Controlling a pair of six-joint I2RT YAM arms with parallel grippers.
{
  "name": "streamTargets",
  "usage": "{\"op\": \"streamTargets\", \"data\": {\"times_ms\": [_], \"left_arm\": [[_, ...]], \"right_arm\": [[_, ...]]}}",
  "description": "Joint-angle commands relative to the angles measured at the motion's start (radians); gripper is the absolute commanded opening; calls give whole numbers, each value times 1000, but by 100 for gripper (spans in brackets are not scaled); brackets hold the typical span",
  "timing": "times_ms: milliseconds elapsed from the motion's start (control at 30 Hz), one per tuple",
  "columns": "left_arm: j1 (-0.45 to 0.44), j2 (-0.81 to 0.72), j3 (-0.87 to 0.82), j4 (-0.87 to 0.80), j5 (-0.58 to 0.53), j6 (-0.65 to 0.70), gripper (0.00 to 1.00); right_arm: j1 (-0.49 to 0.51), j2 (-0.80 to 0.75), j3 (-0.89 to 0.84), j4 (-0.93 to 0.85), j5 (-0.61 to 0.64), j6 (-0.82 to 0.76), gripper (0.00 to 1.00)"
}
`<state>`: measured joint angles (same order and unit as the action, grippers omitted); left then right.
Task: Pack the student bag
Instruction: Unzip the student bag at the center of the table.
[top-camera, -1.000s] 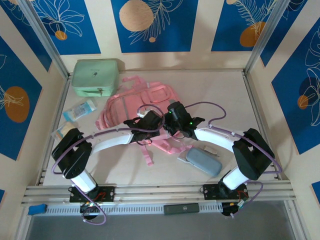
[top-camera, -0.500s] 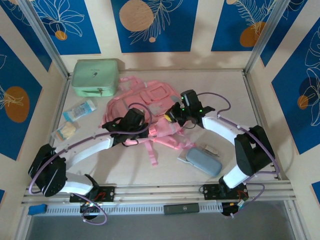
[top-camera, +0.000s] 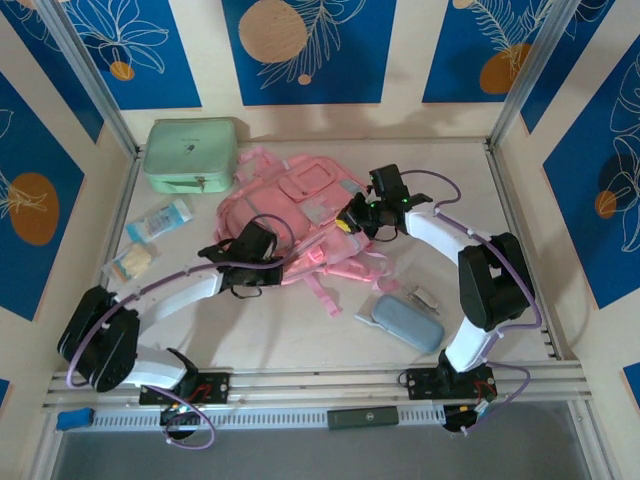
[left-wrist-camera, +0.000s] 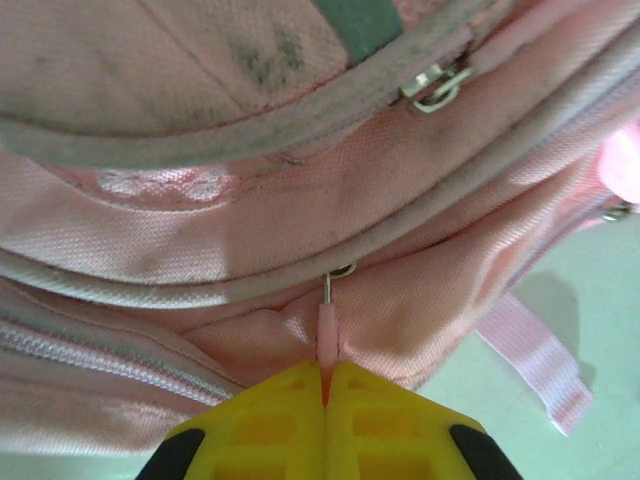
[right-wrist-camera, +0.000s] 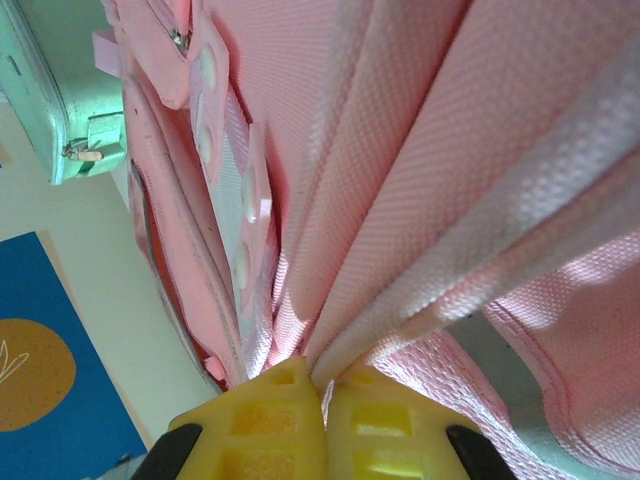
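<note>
The student bag (top-camera: 300, 215) lies on its back in the middle of the table (top-camera: 300, 335), a little toward the far side, its straps trailing toward the near edge. The left gripper (left-wrist-camera: 325, 378) sits at the bag's near left edge, its yellow fingers pressed together on a thin pink zip pull (left-wrist-camera: 327, 335) that hangs from a seam. The right gripper (right-wrist-camera: 322, 388) is at the bag's right side, its fingers closed on a fold of pink fabric.

The table is pale and matt. A mint green case (top-camera: 190, 155) stands in the far left corner, just beside the bag. Two small packets (top-camera: 160, 220) lie near the left edge. A grey-blue pencil case (top-camera: 408, 322) lies near and to the right, apart from the bag. A metal rail (top-camera: 320, 385) runs along the near edge. Cream walls carry blue panels (top-camera: 300, 50) with white leaf drawings and orange discs.
</note>
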<state>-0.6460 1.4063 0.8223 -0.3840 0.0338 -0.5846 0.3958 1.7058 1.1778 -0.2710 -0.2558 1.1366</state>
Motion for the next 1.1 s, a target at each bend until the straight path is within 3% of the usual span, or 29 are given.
{"op": "streamTargets", "data": {"times_ms": [0,100,300,400,533,800,967,1067], "left_arm": [[9,73,35,3,33,30,2],[15,106,39,29,32,34,12],[27,154,50,47,20,24,22],[31,167,51,54,24,26,16],[40,157,64,50,35,26,0],[57,-32,64,-79,3,76,0],[62,-85,8,-152,7,81,0],[60,-100,-9,-152,66,76,0]], "right_arm": [[11,2,3,55,-37,-26,0],[20,0,-8,56,-28,-28,0],[31,3,-22,70,-17,-17,0],[29,2,-17,63,-13,-21,0],[28,-2,-17,61,-8,-38,0],[-39,24,48,2,30,-178,0],[-124,145,198,-41,-32,-216,0],[-146,202,294,-80,-52,-242,0]]}}
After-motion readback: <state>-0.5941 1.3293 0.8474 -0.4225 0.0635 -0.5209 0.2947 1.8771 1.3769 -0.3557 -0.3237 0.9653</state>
